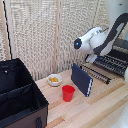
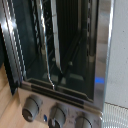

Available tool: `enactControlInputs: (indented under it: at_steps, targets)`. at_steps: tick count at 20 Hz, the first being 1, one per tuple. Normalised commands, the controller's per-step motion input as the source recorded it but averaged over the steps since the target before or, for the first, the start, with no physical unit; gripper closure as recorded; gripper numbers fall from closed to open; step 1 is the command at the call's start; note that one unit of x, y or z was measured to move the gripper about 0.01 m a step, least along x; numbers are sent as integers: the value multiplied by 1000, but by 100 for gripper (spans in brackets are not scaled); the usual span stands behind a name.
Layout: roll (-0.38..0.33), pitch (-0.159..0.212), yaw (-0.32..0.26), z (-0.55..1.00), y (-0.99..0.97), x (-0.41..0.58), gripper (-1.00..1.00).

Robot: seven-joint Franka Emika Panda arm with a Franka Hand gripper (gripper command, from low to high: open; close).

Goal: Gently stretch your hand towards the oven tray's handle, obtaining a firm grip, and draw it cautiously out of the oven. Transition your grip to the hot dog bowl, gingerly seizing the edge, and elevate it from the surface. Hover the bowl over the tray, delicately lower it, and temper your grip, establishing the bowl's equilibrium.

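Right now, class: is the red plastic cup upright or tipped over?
Upright. In the exterior view the red cup stands on its base on the wooden table, open mouth facing up.

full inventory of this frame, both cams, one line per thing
hot dog bowl: 1, white with yellow-orange pieces inside, on the wooden table beside the black bin
red cup: 1, red, upright on the table, nearer the camera than the bowl
book: 1, dark blue, standing upright mid-table
fabric bin: 1, black, open, at the exterior view's left
oven tray: 1, dark wire rack, inside the oven
oven: 1, black and silver, knobs visible in the wrist view, at the exterior view's right
table: 1, light wood
screen: pale woven backdrop
robot arm: 1, white and black, over the oven; pincer visible, open
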Motion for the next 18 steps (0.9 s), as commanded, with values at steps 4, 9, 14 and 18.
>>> enactControlInputs:
  at_steps: [4, 9, 14, 18]
  targets:
    - [1, 0, 5, -17, -529, 168, -100]
    - [95, 26, 3, 0, -711, 93, -100]
    - [190, 61, 31, -11, -752, 30, -100]
    - [130, 36, 19, -5, -551, 70, -100]
